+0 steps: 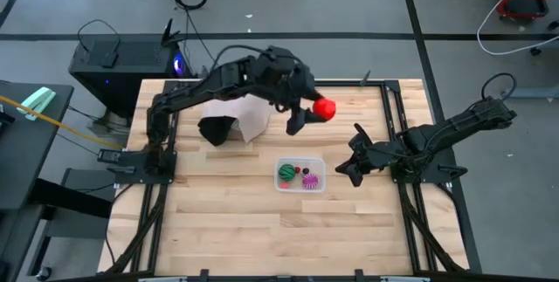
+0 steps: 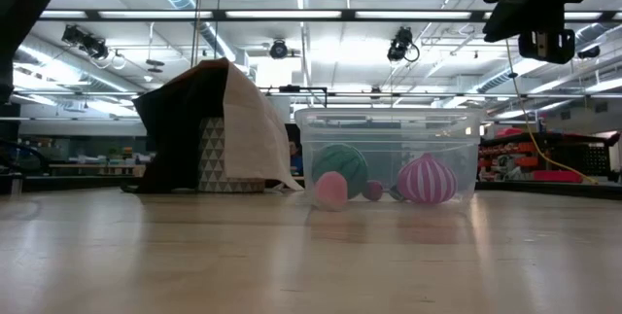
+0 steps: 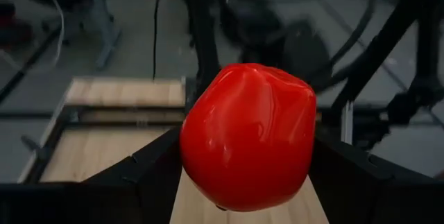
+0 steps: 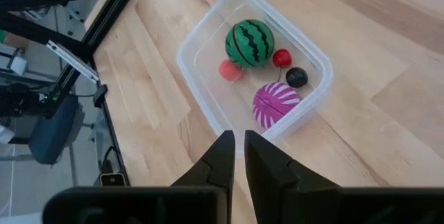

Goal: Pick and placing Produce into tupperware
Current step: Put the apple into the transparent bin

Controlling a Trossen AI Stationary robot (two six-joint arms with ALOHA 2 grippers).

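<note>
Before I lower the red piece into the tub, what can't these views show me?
- Left wrist view: the red produce in the left gripper hides the table beneath.
- Low view: the paper bag hides the table behind it.
- High view: small pieces in the tupperware are too tiny to identify.

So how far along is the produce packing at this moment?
Done: the tupperware holds a watermelon, a magenta onion and three small pieces. In hand: the left gripper carries a red fruit above the table. Left: dropping it in. The right gripper waits shut beside the tub.

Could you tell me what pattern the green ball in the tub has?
Dark stripes, like a watermelon; the right wrist view shows it best.
</note>
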